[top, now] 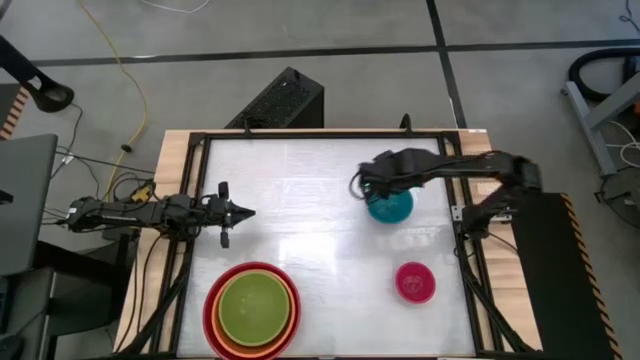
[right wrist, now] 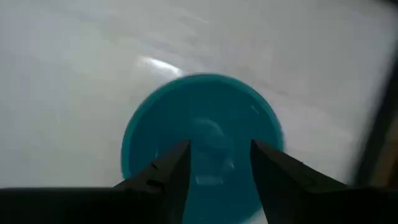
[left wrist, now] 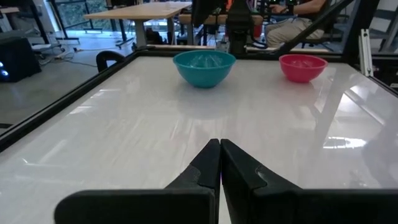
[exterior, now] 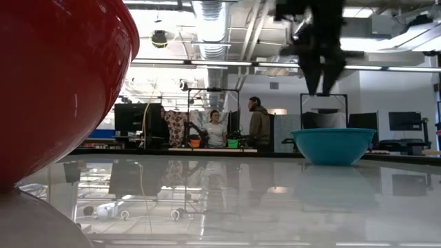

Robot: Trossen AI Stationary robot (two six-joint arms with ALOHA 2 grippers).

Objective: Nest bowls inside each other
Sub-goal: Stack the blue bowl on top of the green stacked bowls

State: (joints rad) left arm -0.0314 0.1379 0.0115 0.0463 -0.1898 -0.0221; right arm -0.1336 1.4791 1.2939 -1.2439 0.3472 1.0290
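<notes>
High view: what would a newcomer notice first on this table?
First the stack at the near left: the lime green bowl nested in the orange bowl, inside the red bowl. Then the right gripper, open, directly above the teal bowl, with the pink bowl alone nearby.

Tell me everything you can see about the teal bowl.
The teal bowl is round, plain and smooth, like plastic, with a wide rim narrowing to a small base. It stands upright and empty on the white table, towards its far right side, apart from the pink bowl nearer the front. The right gripper hangs above it with its fingers apart, pointing down into it. Nothing appears to touch the bowl except the table.
</notes>
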